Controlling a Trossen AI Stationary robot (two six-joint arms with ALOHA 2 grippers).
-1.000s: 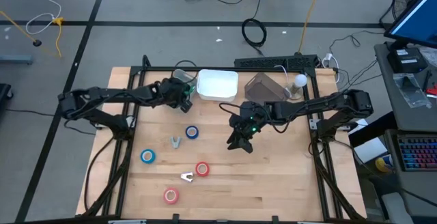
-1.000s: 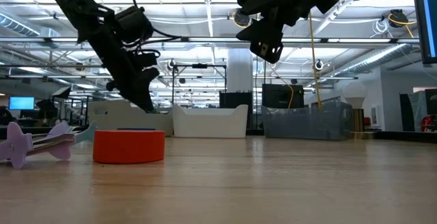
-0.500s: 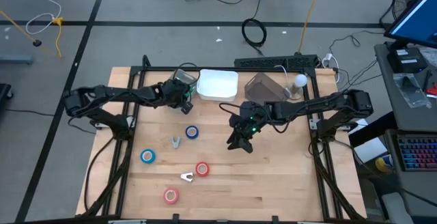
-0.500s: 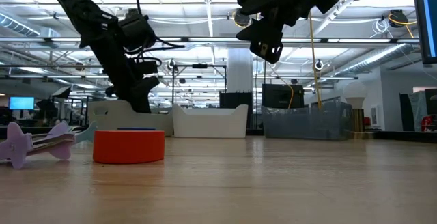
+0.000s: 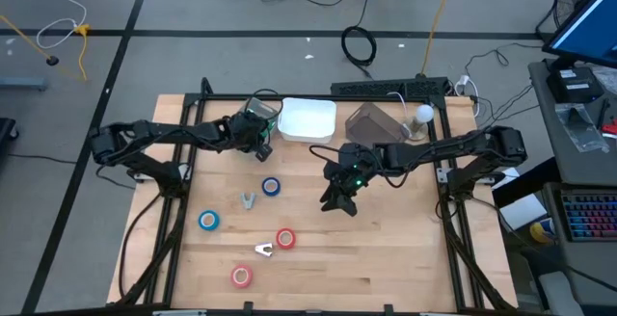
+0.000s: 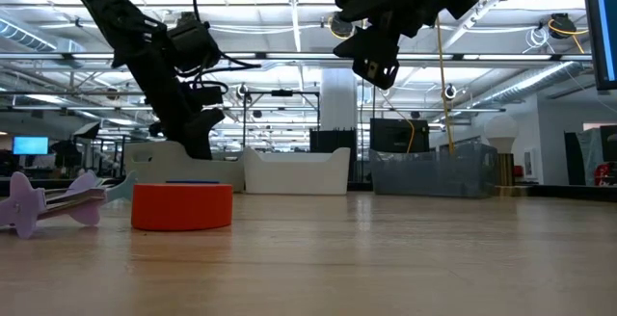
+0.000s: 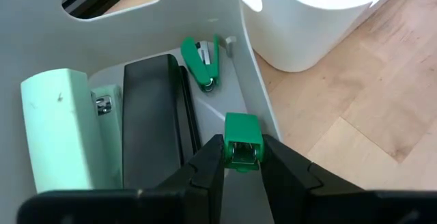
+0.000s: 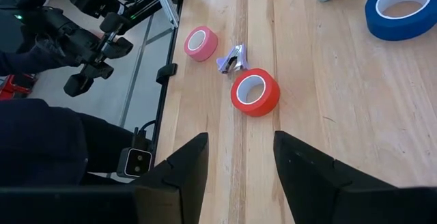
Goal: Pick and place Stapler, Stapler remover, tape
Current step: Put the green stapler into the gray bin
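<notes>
My left gripper (image 5: 258,135) (image 7: 242,149) hovers over a grey bin (image 7: 102,39) at the table's far side, shut on a green stapler remover (image 7: 242,136). In the bin lie a mint stapler (image 7: 58,128), a black stapler (image 7: 153,121) and another green stapler remover (image 7: 203,60). My right gripper (image 5: 336,200) (image 8: 240,162) hangs open above the table's middle. On the wood lie two blue tape rolls (image 5: 271,187) (image 5: 208,221), a red roll (image 5: 285,239) (image 8: 255,91), a pink roll (image 5: 241,276) (image 8: 201,43), a purple stapler remover (image 8: 232,58) and a pale one (image 5: 249,199). My left gripper pinches the green stapler remover's near end (image 7: 243,157) between its two fingertips (image 7: 208,159), slanting down from above into the bin. The remover juts out past the fingertips, close to the bin's wall. I cannot tell whether it touches the bin's floor.
A white bin (image 5: 308,120) (image 7: 321,12) stands right beside the grey one, with a clear container (image 5: 371,123) and a white bulb (image 5: 422,114) farther right. Black frame rails run along the table's left and right sides. Bare wood lies right of my right gripper.
My left gripper has barely moved over the grey bin.
</notes>
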